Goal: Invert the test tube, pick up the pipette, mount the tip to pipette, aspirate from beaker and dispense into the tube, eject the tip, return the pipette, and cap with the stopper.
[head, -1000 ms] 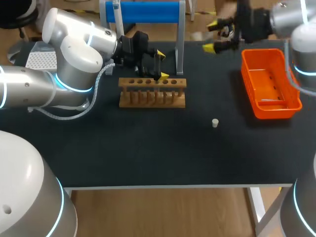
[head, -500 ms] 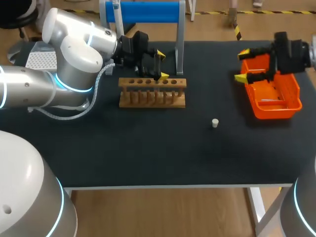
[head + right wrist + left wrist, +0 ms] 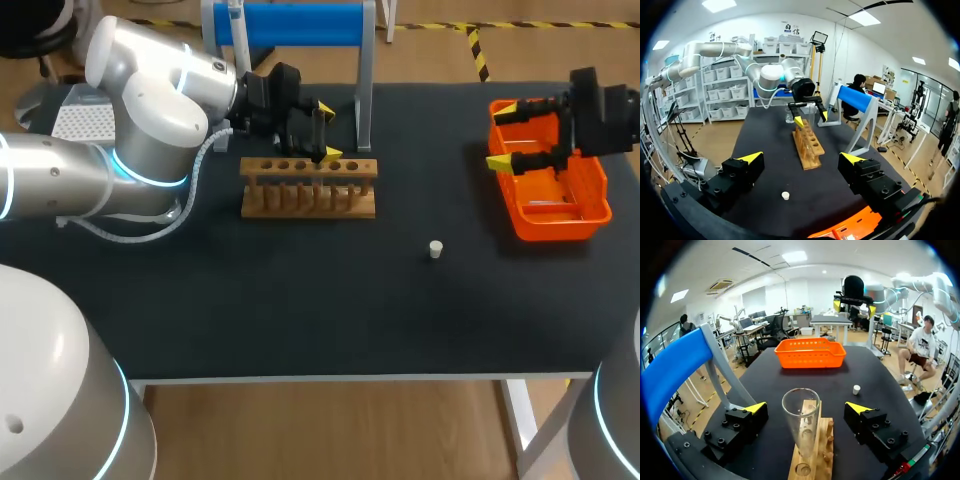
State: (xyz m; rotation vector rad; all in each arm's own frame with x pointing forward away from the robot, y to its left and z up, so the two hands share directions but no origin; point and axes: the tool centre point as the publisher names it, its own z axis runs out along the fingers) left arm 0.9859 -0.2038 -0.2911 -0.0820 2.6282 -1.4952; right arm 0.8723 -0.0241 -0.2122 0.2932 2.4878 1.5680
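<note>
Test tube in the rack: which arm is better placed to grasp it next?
Left. The left hand has its open fingers on either side of the test tube standing in the wooden rack, not touching it. The right hand is over the orange basket, across the table.

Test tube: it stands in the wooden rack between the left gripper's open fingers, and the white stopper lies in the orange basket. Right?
No. The head view shows the white stopper on the black table, outside the orange basket; the test tube, wooden rack and open left gripper are as stated.
</note>
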